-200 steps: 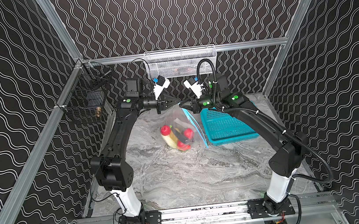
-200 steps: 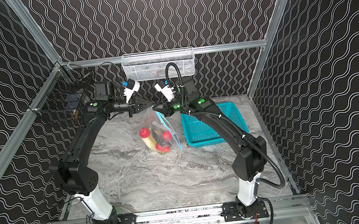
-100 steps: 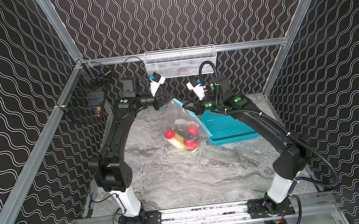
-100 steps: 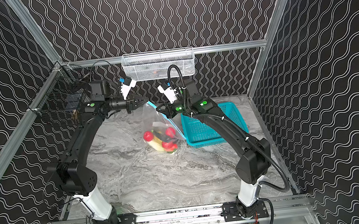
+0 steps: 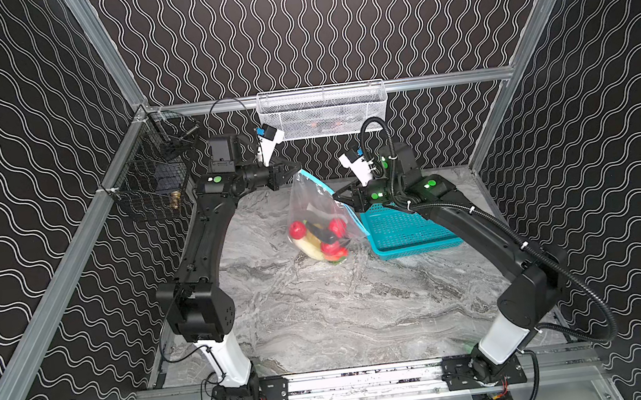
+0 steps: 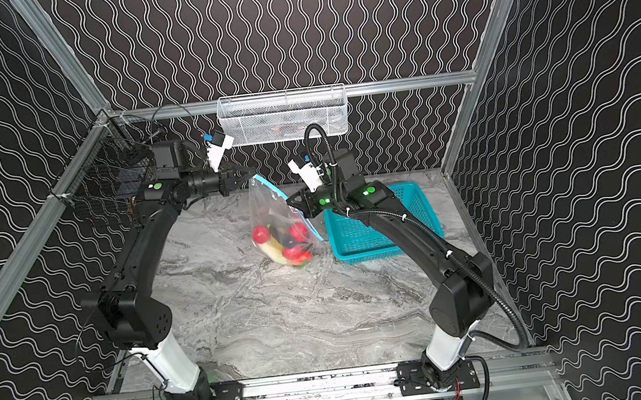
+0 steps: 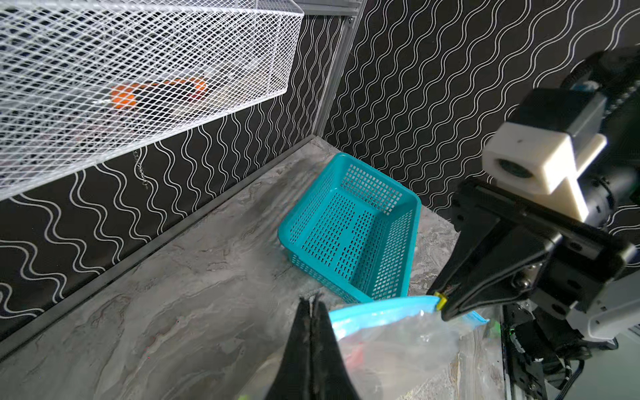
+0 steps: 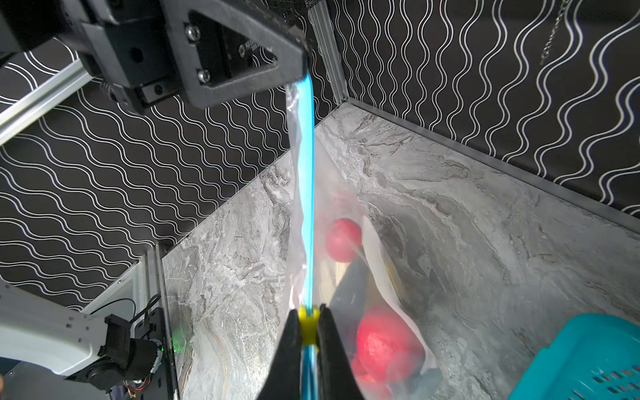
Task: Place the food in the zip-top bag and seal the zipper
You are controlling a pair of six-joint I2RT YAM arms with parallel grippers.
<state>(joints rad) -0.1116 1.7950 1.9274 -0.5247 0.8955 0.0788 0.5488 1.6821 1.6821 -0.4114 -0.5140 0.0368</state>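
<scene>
Plastic, clear and crinkled: the zip-top bag [image 5: 311,202] hangs between the arms over the grey, veined marble-look tabletop [image 5: 344,313]. Whether its sagging bottom touches the surface cannot be told. Left gripper [image 5: 298,167] is pinched tight on one end of the bag's mouth. Right gripper [image 8: 307,327] is closed narrowly on the small yellow slider tab [image 8: 307,320] of the thin light-blue zipper strip [image 8: 307,180], which runs taut between them. Smooth toy food [image 5: 321,240] (round red fruits, a pale oblong piece, dark pieces) lies bunched in the bag's bottom. Teal perforated plastic basket [image 5: 408,228] stands just beside.
</scene>
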